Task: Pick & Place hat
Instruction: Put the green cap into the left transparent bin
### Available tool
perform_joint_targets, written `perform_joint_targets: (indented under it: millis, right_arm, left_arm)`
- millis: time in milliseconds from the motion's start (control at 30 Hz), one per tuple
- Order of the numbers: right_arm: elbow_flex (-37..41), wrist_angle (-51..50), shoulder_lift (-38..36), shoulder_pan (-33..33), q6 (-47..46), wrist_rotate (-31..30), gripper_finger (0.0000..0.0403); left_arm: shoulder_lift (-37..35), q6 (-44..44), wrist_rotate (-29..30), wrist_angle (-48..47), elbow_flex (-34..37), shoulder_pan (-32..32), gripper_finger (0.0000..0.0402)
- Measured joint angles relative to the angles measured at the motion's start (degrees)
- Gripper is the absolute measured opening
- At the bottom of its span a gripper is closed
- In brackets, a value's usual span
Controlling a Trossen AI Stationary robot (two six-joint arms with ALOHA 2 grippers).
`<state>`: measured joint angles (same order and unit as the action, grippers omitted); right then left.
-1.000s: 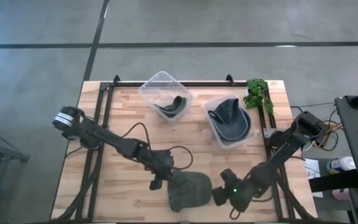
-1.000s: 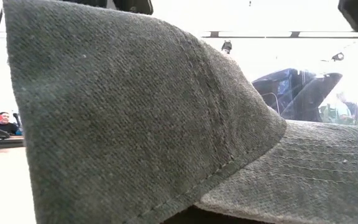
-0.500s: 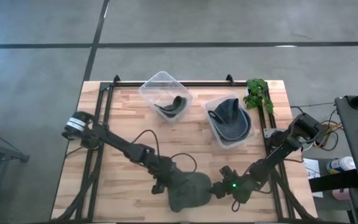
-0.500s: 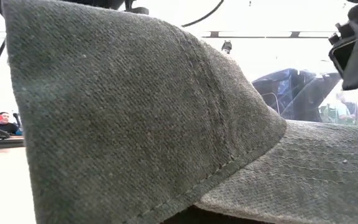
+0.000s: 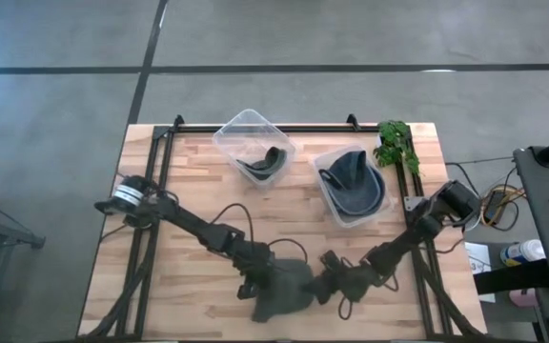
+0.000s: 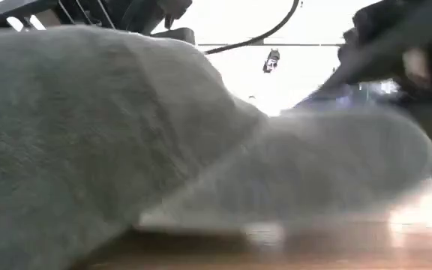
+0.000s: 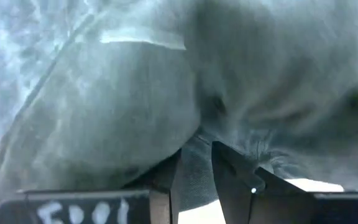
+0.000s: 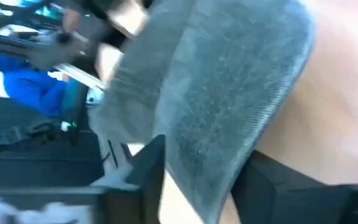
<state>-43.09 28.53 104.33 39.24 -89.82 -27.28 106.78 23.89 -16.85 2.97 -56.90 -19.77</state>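
A grey hat (image 5: 289, 291) lies on the wooden table near its front edge and fills the low view (image 6: 88, 135). My left gripper (image 5: 255, 283) is at the hat's left side, shut on a fold of its crown (image 7: 194, 186). From the right, my right gripper (image 5: 320, 288) reaches the hat, with the brim (image 8: 229, 93) running between its two fingers (image 8: 201, 180). The low view is blurred, with the brim end (image 6: 336, 165) raised a little above the table. My left gripper pinches a small bunched fold of the crown's cloth (image 7: 194, 163) between its two fingers. It comes slanting down from the table's left. The hat's lower edge rests on the table. My right gripper has the brim's edge (image 8: 207, 177) between its two fingers, one on each face. It comes slanting down from the table's right. The brim end sits slightly off the table.
Two clear tubs stand at the back, one (image 5: 254, 145) holding a dark hat, the other (image 5: 353, 186) holding grey hats. A green plant (image 5: 394, 143) sits at the far right corner. Bare wood lies between the tubs and the hat.
Both grippers have sunk toward the table. My right gripper has also gone toward the table's left and reached the hat's brim, turning as it went. In the low view the crown has sunk and the brim end has shifted and come up slightly.
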Motion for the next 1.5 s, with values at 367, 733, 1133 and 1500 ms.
perform_joint_targets:
  millis: [367,733,1133,1500]
  right_arm:
    - [-9.79,-21.75,-9.32,-4.98,34.86,6.18,0.0013]
    - [-39.28,-77.51,-8.34,-10.43,91.85,-11.53,0.0013]
    - [-45.61,-68.36,-2.80,-8.24,151.26,-37.65,0.0013]
    - [-47.56,-65.07,-2.99,-7.77,160.54,-37.58,0.0013]
  left_arm:
    - [-16.56,-11.72,15.61,-19.05,-3.08,0.00,0.0083]
    - [-45.60,-2.86,37.18,-39.69,-9.62,-0.55,0.0083]
    - [-60.33,8.82,49.49,-52.77,-9.49,-0.48,0.0083]
    - [-55.69,18.27,45.75,-69.75,-8.99,-0.46,0.0083]
